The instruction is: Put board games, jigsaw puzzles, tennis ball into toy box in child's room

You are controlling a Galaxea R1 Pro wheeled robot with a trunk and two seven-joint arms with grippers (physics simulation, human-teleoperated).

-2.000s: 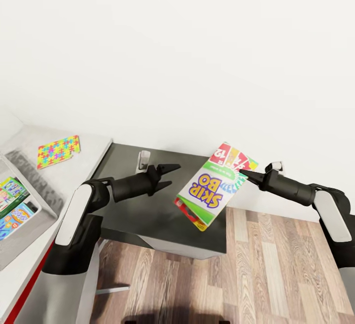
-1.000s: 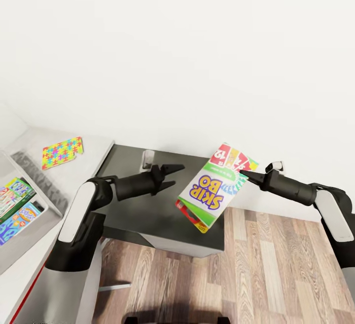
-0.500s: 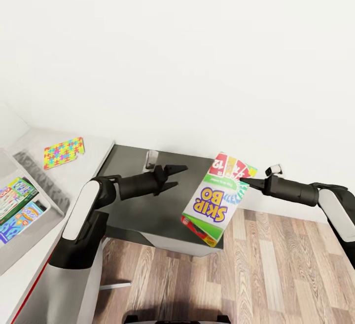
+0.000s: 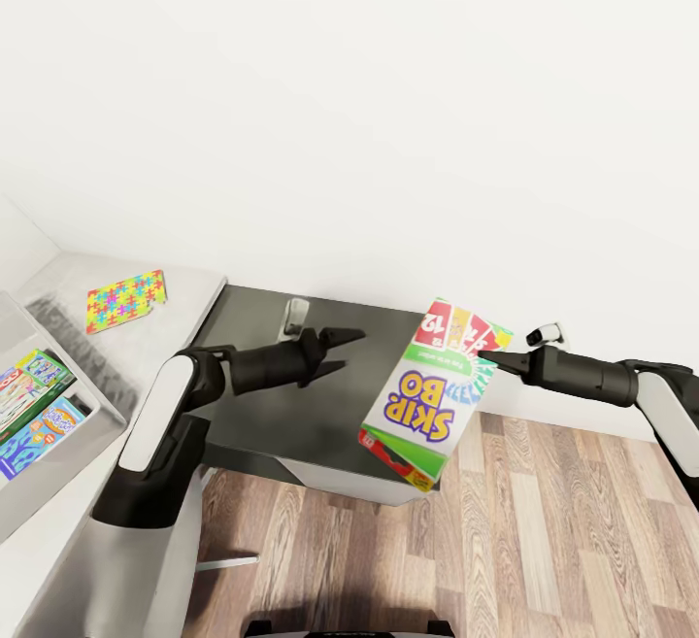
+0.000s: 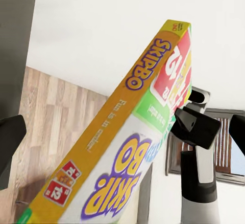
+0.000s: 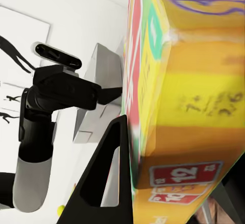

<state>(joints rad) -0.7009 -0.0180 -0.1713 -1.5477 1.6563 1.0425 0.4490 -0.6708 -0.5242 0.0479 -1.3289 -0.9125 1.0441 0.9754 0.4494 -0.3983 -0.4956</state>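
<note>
The right gripper pinches the upper edge of the SKIP-BO box, held tilted in the air above the dark cabinet; the left gripper hovers beside it, fingers spread; the toy box sits on the table, holding two games.
</note>
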